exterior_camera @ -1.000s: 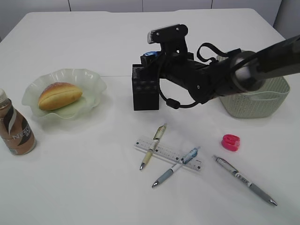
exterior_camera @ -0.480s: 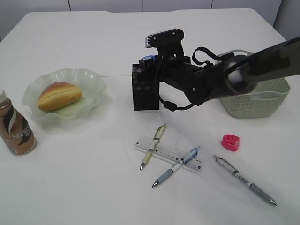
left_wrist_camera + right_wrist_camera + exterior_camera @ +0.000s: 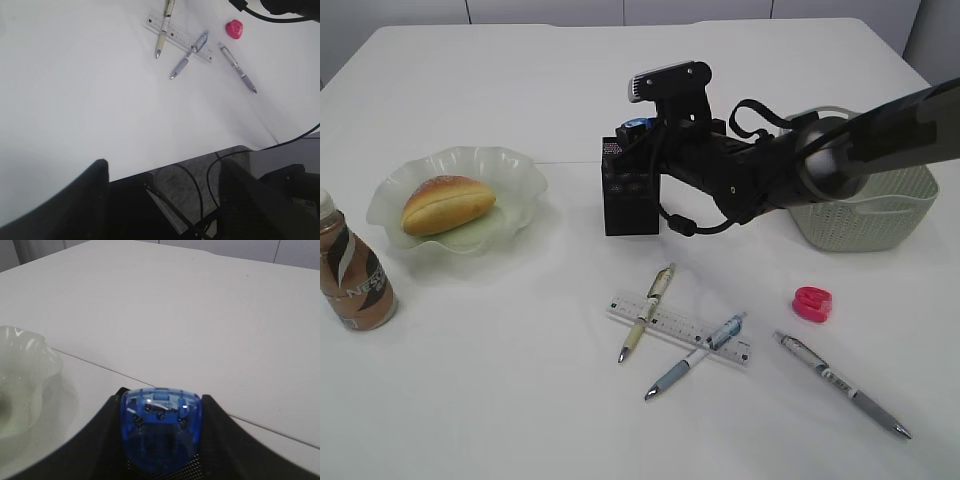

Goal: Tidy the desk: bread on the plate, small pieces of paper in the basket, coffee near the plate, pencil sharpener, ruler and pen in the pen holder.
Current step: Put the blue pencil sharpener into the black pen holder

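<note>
While clamped on the blue pencil sharpener (image 3: 161, 427), the right pincer (image 3: 161, 440) hangs right over the black pen holder (image 3: 629, 195), with the mesh rim just under the sharpener in the right wrist view. Dark fingers (image 3: 100, 440) on both sides of the sharpener, pressed against it. Behind the arm, the pale basket (image 3: 880, 215) on the right side of the white worktop (image 3: 520, 400). Left of the holder, bread (image 3: 447, 203) lying in the wavy green plate (image 3: 510, 215), and the brown coffee bottle (image 3: 352, 270) standing near the plate, at the left edge. In front of the holder, a clear ruler (image 3: 678, 328) with one pen (image 3: 646, 325) lying across it and a blue pen (image 3: 695, 356) across its other end. Further right, a pink crumpled piece of paper and a grey pen (image 3: 842, 398), apart from each other. For the left pincer (image 3: 165, 200), low by the worktop edge, only two dark blurry shapes, well apart, holding nothing.
</note>
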